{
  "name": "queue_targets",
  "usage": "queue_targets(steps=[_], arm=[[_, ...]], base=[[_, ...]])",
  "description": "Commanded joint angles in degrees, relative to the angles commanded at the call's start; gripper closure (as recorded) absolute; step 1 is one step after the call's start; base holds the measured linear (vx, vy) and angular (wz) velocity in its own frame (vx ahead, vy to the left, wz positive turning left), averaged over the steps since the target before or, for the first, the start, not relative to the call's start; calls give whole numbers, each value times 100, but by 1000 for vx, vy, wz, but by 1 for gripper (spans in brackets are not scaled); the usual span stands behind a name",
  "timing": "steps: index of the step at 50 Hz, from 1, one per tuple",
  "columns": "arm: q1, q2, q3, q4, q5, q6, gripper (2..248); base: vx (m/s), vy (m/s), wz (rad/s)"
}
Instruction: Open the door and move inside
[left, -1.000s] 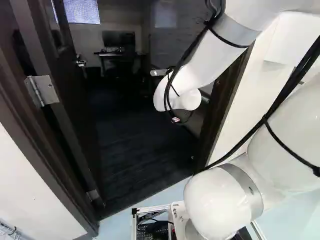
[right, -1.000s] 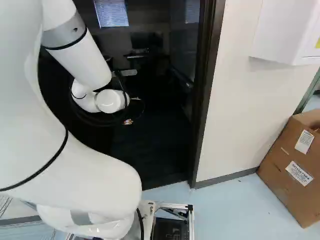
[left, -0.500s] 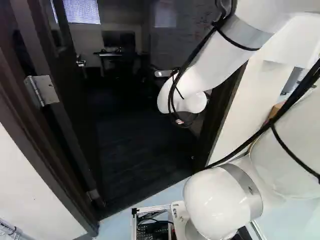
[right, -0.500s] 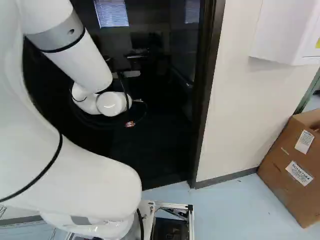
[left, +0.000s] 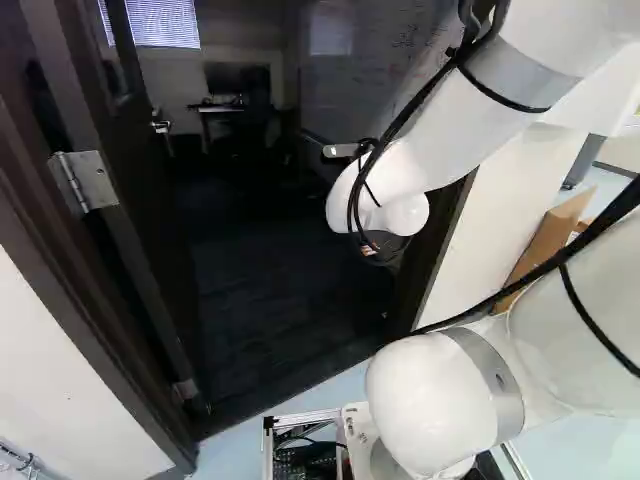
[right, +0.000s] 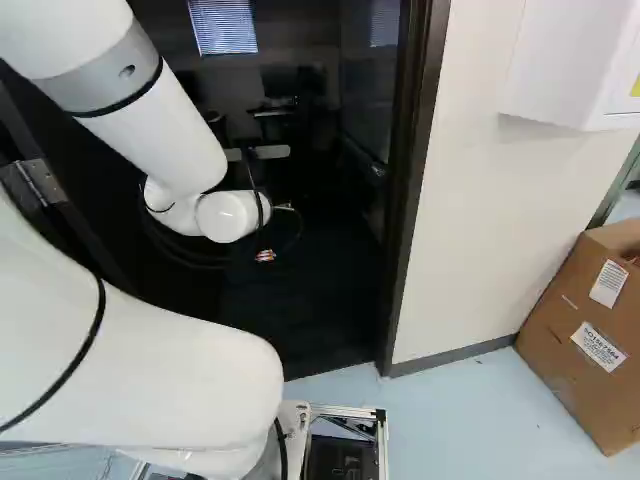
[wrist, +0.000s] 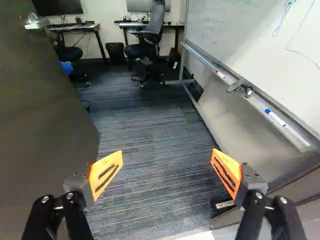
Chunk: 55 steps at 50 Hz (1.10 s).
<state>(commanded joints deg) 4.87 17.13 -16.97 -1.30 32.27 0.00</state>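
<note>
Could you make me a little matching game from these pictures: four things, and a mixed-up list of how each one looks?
1. door
2. box
3. whiteboard
4. tool

A. open, with orange pads
B. brown, with white labels
C. pens on its ledge
D. dark, swung open

Pairs: 1-D, 2-B, 3-C, 4-A
</note>
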Motion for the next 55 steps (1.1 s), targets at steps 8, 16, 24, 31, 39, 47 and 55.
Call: queue_targets(steps=[8, 16, 24, 31, 39, 47, 55], arm=[[-7, 5, 4, 0, 0, 0, 3], [-7, 5, 4, 0, 0, 0, 3], [-7, 5, 4, 0, 0, 0, 3], [-7, 5, 4, 0, 0, 0, 3], [-7, 5, 4, 0, 0, 0, 3], [-7, 5, 4, 0, 0, 0, 3], [-7, 5, 4, 0, 0, 0, 3]], base=[[0, 0, 0], [0, 0, 0], [0, 0, 0], [0, 0, 0], [1, 19, 100], [31, 15, 46], [51, 4, -1]])
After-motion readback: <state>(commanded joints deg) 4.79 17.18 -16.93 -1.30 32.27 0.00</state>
